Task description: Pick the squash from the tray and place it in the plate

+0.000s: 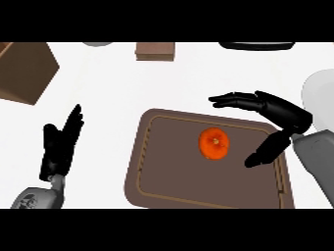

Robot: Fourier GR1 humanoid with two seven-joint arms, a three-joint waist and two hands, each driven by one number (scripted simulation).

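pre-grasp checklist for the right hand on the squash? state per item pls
1. Round orange squash lies on the dark brown rectangular tray: ok.
2. Black right hand open, fingers and thumb spread beside the squash: ok.
3. Right hand closed around the squash: not ok, it sits to the squash's right with a gap showing.
4. Pale grey round plate in view at the right edge, nothing seen on its visible part: ok.
5. Black left hand open, resting left of the tray, out of the path: ok.
6. Height of the right hand above the tray: cannot tell from this one view.
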